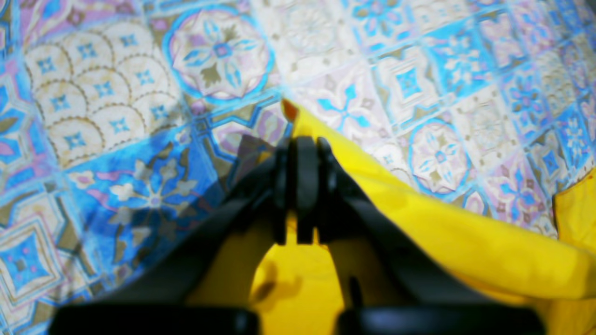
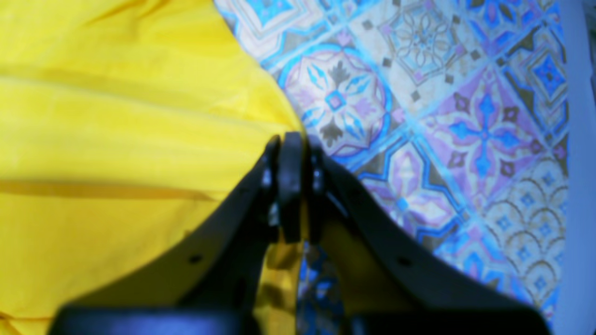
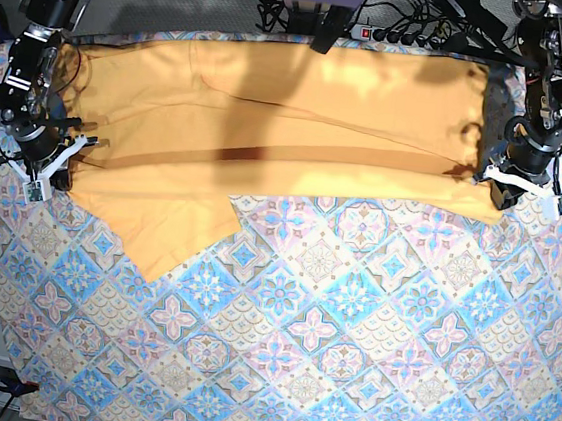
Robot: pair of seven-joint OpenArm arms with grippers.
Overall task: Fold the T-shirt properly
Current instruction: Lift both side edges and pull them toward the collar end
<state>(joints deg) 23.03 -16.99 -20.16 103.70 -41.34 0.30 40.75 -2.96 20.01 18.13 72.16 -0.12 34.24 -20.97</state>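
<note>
The T-shirt [image 3: 270, 119], plain yellow-orange, lies stretched across the far part of the table with a lengthwise crease, and one sleeve hangs toward the front left. My left gripper [image 3: 494, 190] is at the shirt's right end. In the left wrist view the gripper [image 1: 300, 142] is shut on a corner of the yellow cloth [image 1: 442, 232]. My right gripper [image 3: 52, 172] is at the shirt's left end. In the right wrist view the gripper [image 2: 291, 139] is shut on the cloth's edge [image 2: 116, 116].
The blue-pink patterned tablecloth [image 3: 349, 328] covers the table in front of the shirt. A power strip and cables [image 3: 381, 25] lie behind the far edge. The table's pale edge [image 2: 577, 186] runs close to my right gripper.
</note>
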